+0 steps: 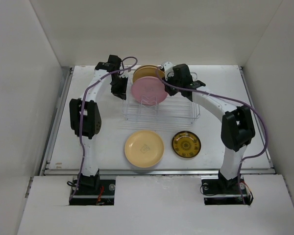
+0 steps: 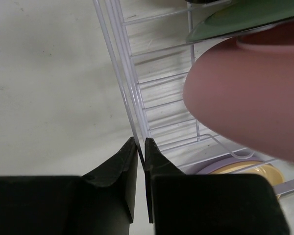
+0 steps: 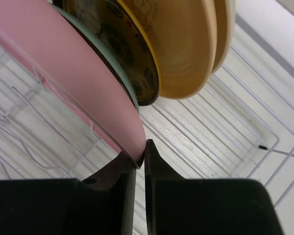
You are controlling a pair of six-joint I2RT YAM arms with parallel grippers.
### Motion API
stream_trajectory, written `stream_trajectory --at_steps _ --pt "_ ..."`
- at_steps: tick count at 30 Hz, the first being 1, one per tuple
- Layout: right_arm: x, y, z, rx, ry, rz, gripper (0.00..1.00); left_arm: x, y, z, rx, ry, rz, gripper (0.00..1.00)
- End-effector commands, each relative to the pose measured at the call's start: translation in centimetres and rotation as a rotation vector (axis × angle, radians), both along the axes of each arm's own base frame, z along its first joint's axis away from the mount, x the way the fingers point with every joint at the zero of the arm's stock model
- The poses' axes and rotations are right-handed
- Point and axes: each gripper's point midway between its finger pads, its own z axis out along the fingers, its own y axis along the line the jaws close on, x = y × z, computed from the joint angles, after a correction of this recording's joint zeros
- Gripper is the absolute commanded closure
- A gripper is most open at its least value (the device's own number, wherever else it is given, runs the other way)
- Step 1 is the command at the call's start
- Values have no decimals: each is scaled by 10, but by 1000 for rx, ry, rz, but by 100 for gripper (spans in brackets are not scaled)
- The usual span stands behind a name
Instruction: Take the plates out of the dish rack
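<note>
Right gripper [image 3: 141, 152] is nearly closed, pinching the right rim of the pink plate [image 3: 63, 73]. That plate stands upright in the rack [image 1: 183, 111], upper centre of the top view. Left gripper [image 2: 140, 143] is nearly closed on the rack's left edge wire. Cream plate [image 1: 144, 148] and brown-gold plate [image 1: 186, 144] lie flat at lower centre.

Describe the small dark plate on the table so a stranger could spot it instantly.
Find the wire dish rack; two plates lie flat on the table in front of it. Yours is the dark plate on the right arm side: smaller than the pale yellow plate beside it, dark brown with a gold pattern.
</note>
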Motion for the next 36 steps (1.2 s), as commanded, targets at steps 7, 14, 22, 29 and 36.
stream_trajectory --at_steps 7,14,22,29,36 --pt "-7 10 135 176 -319 -23 100 -18 -4 -15 -70 128 52 100" --pt "-15 0 163 203 -395 -74 100 -17 -2 -12 -108 145 89 100" --pt "-16 4 164 243 -378 -96 100 -19 -17 -6 -191 170 104 100" --pt "-101 46 144 310 48 279 100 -10 -11 -3 -278 192 169 100" --pt "-206 62 37 107 391 416 100 -2 -4 5 -292 162 199 100"
